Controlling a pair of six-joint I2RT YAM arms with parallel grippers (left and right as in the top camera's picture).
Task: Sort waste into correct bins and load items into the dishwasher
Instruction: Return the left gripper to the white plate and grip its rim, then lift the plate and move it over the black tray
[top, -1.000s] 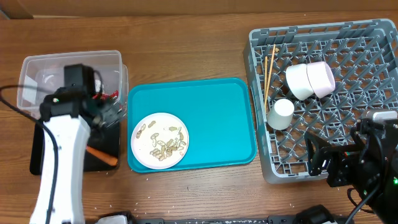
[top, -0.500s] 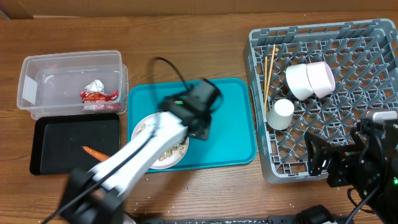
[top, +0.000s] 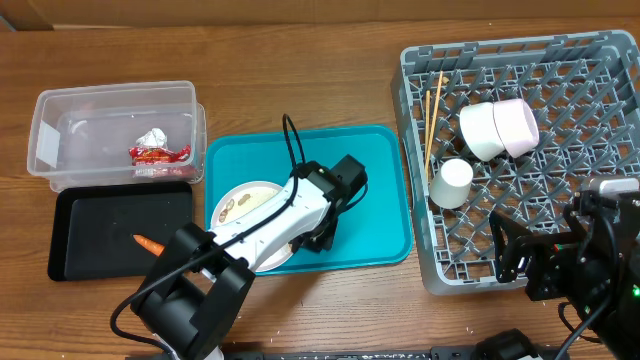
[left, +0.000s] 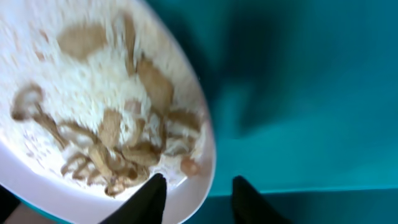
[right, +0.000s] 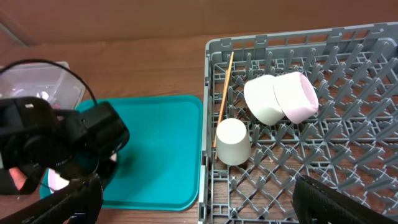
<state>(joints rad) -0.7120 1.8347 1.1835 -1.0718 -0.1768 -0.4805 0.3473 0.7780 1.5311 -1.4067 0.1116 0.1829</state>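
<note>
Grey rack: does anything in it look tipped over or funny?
Yes. The two white bowls lie nested on their sides across the grey rack's pegs, not standing upright. The small cup and chopsticks look fine.

A brown wood-grain table (top: 300, 70) fills the whole view, evenly lit, with only soft shadows

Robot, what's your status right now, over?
Left gripper open astride plate rim. Mushroom pieces and rice on plate. Right gripper open by dish rack. Nothing blocking.
</note>
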